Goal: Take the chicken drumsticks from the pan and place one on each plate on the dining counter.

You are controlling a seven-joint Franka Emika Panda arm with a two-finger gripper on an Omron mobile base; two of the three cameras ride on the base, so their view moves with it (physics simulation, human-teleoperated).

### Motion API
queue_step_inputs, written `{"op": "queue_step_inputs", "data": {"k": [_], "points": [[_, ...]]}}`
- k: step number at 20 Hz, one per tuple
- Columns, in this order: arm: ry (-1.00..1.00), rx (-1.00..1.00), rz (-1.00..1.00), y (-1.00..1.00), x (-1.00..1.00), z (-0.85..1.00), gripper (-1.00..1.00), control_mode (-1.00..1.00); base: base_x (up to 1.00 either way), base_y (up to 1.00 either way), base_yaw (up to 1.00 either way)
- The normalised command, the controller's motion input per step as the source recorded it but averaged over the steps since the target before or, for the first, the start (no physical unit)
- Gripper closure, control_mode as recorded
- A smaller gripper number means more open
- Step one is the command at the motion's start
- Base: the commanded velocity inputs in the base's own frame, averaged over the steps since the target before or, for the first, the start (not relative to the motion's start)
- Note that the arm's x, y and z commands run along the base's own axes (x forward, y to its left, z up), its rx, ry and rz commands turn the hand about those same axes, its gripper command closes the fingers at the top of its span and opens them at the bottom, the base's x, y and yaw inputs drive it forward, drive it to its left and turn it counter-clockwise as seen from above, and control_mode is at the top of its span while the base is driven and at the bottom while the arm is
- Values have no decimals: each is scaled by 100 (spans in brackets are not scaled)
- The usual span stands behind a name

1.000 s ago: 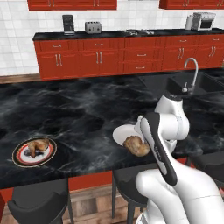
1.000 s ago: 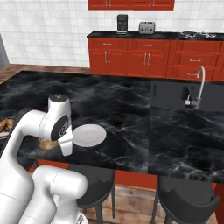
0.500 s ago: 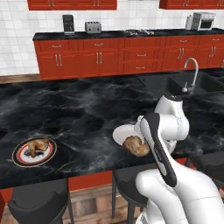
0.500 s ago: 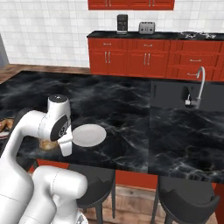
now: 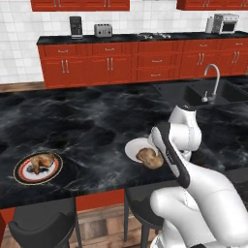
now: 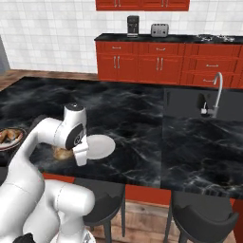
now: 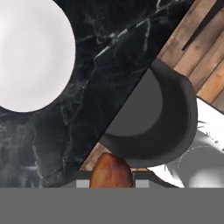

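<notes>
One golden-brown drumstick (image 5: 149, 158) hangs in my gripper (image 5: 154, 161), which is shut on it just off the near right rim of the plain white plate (image 5: 135, 147). In the hand view this drumstick (image 7: 111, 171) sits at the bottom, over the black marble dining counter's (image 7: 83, 109) front edge, with the white plate (image 7: 30, 52) at the upper left. The other drumstick (image 5: 41, 162) lies on the dark-rimmed plate (image 5: 22, 174) farther left. The right base view has the white plate (image 6: 99, 146) beside my arm and the held drumstick (image 6: 60, 153) behind it. The pan is out of view.
Dark stools (image 5: 46, 227) (image 7: 153, 122) stand under the counter's near edge, above a wooden floor. A sink with a faucet (image 5: 213, 80) is set into the counter at the right. Red cabinets (image 5: 111, 68) line the back wall.
The arm's upper joint has shifted a little and sunk slightly. The held drumstick has moved a little closer to the white plate.
</notes>
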Motion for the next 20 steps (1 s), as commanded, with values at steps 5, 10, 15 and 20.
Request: {"op": "queue_step_inputs", "data": {"k": [5,10,15,20], "points": [[23,1,2,-26,76,-8,100,-100,0,0,0],[20,0,0,-13,86,-19,100,-100,0,0,0],[1,0,0,0,71,-33,100,-100,0,0,0],[-2,0,0,0,41,-42,100,-100,0,0,0]]}}
